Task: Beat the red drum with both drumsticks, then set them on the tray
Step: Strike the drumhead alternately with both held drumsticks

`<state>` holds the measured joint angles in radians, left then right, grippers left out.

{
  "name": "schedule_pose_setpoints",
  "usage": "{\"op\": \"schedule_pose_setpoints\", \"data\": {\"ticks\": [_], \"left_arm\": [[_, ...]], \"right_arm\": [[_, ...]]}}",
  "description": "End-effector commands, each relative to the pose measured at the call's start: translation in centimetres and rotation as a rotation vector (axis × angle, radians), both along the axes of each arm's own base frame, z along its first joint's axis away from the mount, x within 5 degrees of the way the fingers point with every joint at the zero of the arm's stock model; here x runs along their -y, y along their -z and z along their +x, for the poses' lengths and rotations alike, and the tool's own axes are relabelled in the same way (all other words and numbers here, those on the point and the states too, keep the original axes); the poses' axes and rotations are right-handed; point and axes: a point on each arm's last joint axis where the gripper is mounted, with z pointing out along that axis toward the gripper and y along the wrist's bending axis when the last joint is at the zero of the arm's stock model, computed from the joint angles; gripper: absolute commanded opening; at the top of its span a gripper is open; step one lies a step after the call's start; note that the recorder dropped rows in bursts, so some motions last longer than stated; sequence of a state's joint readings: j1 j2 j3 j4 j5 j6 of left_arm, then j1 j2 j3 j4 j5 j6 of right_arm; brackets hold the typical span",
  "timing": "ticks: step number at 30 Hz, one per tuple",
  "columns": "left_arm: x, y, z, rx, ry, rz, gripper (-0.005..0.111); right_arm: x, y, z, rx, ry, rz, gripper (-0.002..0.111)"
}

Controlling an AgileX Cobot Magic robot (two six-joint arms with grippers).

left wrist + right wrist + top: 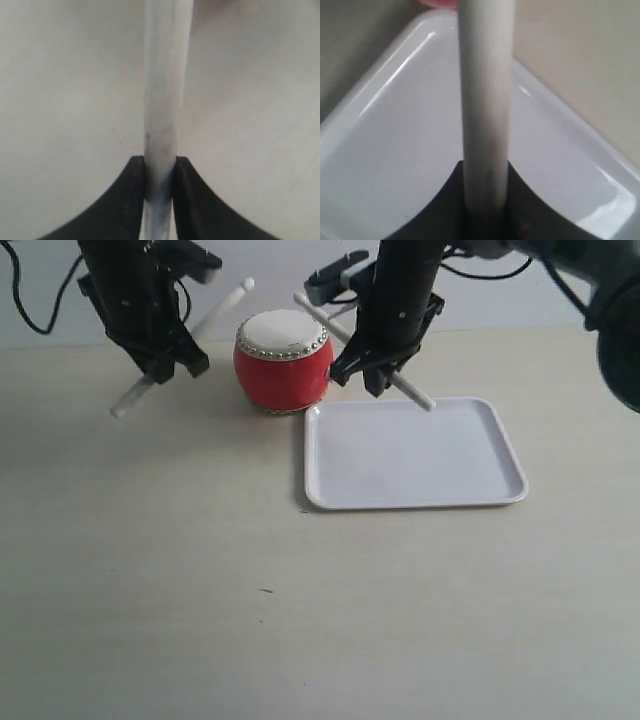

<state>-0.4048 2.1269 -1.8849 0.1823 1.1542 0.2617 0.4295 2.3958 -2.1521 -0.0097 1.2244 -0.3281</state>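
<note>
The red drum (282, 361) with its off-white skin stands at the back of the table, just beyond the white tray's (414, 453) far left corner. My left gripper (168, 362), left of the drum, is shut on a whitish drumstick (222, 307) that slants from low left up toward the drum; in the left wrist view this drumstick (165, 90) runs between the black fingers (131, 200). My right gripper (372, 368), right of the drum, is shut on the other drumstick (414, 392), whose lower end hangs over the tray's far edge. The right wrist view shows that drumstick (485, 100) above the tray (385, 150).
The pale table (200, 580) stretches wide in front of the drum and tray. Black cables (30, 300) hang at the back left, and part of a dark arm (615, 320) fills the top right corner.
</note>
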Motion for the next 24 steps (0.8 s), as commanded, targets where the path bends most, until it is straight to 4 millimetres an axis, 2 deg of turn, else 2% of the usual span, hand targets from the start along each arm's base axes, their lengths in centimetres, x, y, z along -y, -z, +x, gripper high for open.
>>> {"op": "schedule_pose_setpoints", "data": {"ticks": [1, 3, 6, 8, 9, 10, 11, 13, 16, 17, 18, 19, 20, 21, 23, 24], "left_arm": [[-0.3, -5.5, -1.7, 0.095, -0.01, -0.067, 0.0], [-0.4, -6.1, -2.0, 0.099, -0.011, -0.078, 0.0], [0.1, -4.9, -1.8, 0.066, -0.014, -0.107, 0.0], [0.8, -2.1, -1.1, -0.01, -0.009, -0.127, 0.0], [1.3, 0.5, -0.5, -0.063, -0.019, -0.13, 0.0], [1.5, 1.9, 0.0, -0.08, -0.031, -0.126, 0.0], [1.8, 4.6, 0.5, -0.121, -0.037, -0.108, 0.0], [1.9, 6.3, 0.8, -0.161, -0.049, -0.086, 0.0], [1.7, 5.4, 0.9, -0.167, -0.07, -0.081, 0.0], [1.7, 3.8, 0.8, -0.153, -0.073, -0.088, 0.0], [1.7, 2.6, 0.8, -0.125, -0.072, -0.101, 0.0], [1.6, 0.2, 0.6, -0.07, -0.07, -0.128, 0.0], [1.5, -1.1, 0.5, -0.042, -0.067, -0.141, 0.0], [1.3, -3.4, 0.0, 0.005, -0.064, -0.164, 0.0], [1.1, -5.8, -0.8, 0.053, -0.05, -0.185, 0.0], [1.0, -6.3, -1.0, 0.062, -0.045, -0.188, 0.0]], "right_arm": [[-0.2, 2.7, 0.3, -0.04, -0.001, -0.02, 0.0], [-0.1, 2.3, 0.4, -0.027, 0.012, -0.028, 0.0], [0.2, -1.1, 0.1, 0.04, 0.045, -0.011, 0.0], [0.5, -5.4, -0.6, 0.112, 0.066, 0.04, 0.0], [0.4, -7.9, -1.3, 0.14, 0.069, 0.096, 0.0], [0.4, -9.5, -1.8, 0.154, 0.07, 0.14, 0.0], [0.1, -11.2, -2.6, 0.158, 0.058, 0.211, 0.0], [-0.1, -11.8, -2.9, 0.16, 0.025, 0.237, 0.0], [-0.4, -9.4, -2.2, 0.116, 0.024, 0.212, 0.0], [-0.7, -6.9, -1.5, 0.069, 0.028, 0.192, 0.0], [-0.9, -5.3, -1.2, 0.038, 0.031, 0.179, 0.0], [-1.2, -1.8, -0.6, -0.026, 0.036, 0.151, 0.0], [-1.2, -0.1, -0.4, -0.053, 0.037, 0.131, 0.0], [-1.2, 2.4, -0.2, -0.094, 0.039, 0.101, 0.0], [-1.2, 3.8, 0.2, -0.094, 0.047, 0.084, 0.0], [-1.2, 3.6, 0.2, -0.097, 0.057, 0.081, 0.0]]}}
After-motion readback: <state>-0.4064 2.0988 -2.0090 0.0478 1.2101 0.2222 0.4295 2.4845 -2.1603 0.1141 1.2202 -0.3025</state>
